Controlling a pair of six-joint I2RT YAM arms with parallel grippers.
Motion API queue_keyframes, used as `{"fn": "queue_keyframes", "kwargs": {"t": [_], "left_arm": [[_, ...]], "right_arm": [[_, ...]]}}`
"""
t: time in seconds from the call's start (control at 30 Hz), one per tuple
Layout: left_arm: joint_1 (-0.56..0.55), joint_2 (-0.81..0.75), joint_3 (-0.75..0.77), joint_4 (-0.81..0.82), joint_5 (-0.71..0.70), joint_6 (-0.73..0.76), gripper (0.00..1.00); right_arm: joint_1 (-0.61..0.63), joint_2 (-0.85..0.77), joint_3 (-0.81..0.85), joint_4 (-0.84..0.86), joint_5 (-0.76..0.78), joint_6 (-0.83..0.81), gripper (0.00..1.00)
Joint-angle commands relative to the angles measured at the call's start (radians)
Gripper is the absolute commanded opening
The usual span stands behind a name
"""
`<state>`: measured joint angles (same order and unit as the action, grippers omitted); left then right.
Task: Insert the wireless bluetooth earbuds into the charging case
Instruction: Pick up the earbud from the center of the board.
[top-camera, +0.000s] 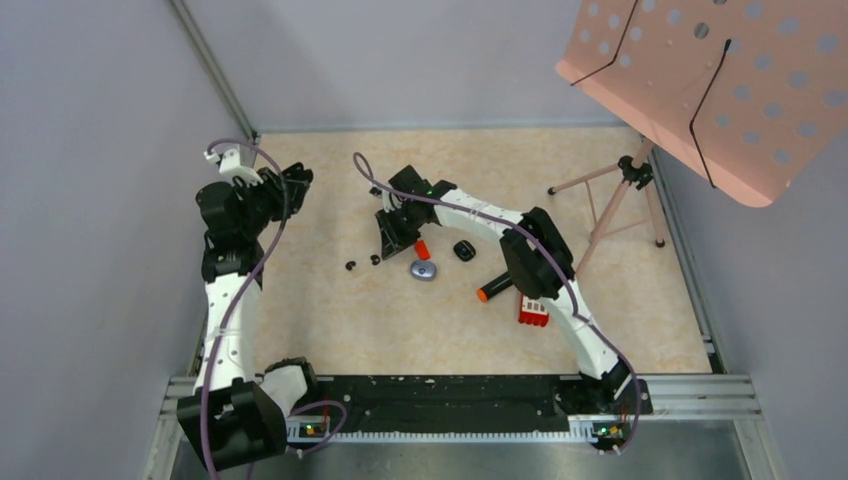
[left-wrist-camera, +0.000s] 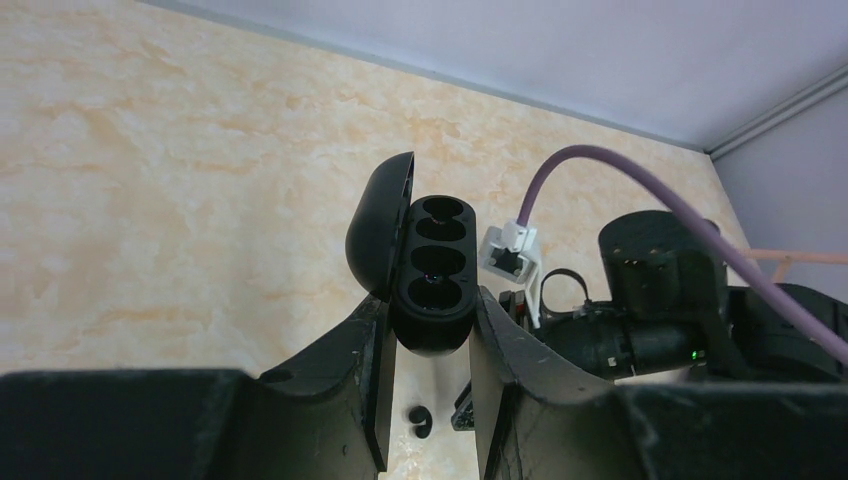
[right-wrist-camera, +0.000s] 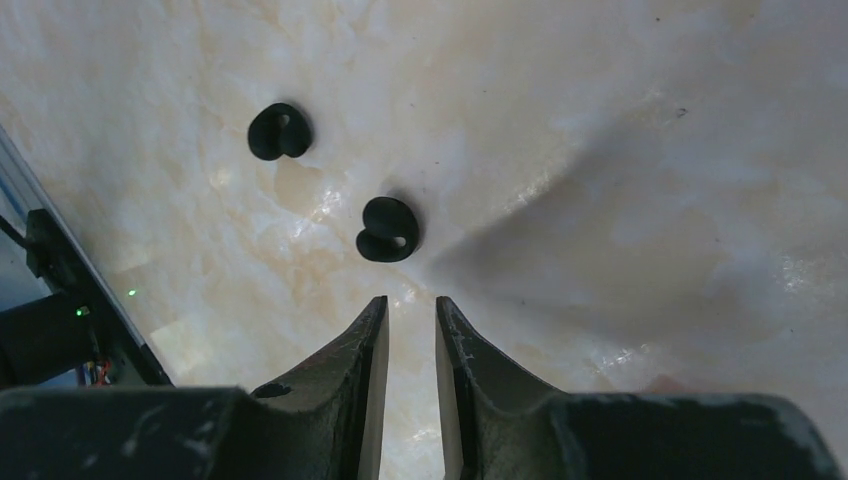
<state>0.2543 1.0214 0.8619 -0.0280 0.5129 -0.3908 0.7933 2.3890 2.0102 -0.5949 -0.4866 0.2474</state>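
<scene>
L gripper (left-wrist-camera: 432, 312) clamps open black charging case (left-wrist-camera: 437, 275) at frame ctr, lid swung left. One earbud (left-wrist-camera: 421, 420) on table (left-wrist-camera: 150, 200), btm ctr

You see black earbuds (right-wrist-camera: 388, 230) on a cream marbled surface (right-wrist-camera: 600, 100), a black case (left-wrist-camera: 432, 275), and a red block (top-camera: 533, 312) lower right.

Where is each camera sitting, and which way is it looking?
Top: above and behind the arms, looking down at the table; left arm and right arm show, bases at the bottom.
Left wrist: on the left arm, looking along the left pincer, shut on the open charging case; the right arm shows beyond.
Right wrist: on the right arm, looking down past the right pincer, slightly open and empty, at two earbuds.
Shared: top and right wrist both show those earbuds.
</scene>
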Motion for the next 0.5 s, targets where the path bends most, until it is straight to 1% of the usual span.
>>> {"fn": "queue_keyframes", "kwargs": {"t": [0.0, 0.13, 0.47], "left_arm": [[0.012, -0.012, 0.046, 0.005, -0.016, -0.009, 0.00], [0.015, -0.021, 0.040, 0.011, -0.017, -0.023, 0.00], [0.021, -0.064, 0.014, -0.003, -0.014, -0.017, 0.00]], "right_arm": [[0.023, 0.022, 0.059, 0.020, 0.053, 0.054, 0.24], [0.042, 0.040, 0.073, 0.015, 0.101, 0.051, 0.26], [0.061, 0.084, 0.118, 0.014, 0.170, 0.073, 0.26]]}}
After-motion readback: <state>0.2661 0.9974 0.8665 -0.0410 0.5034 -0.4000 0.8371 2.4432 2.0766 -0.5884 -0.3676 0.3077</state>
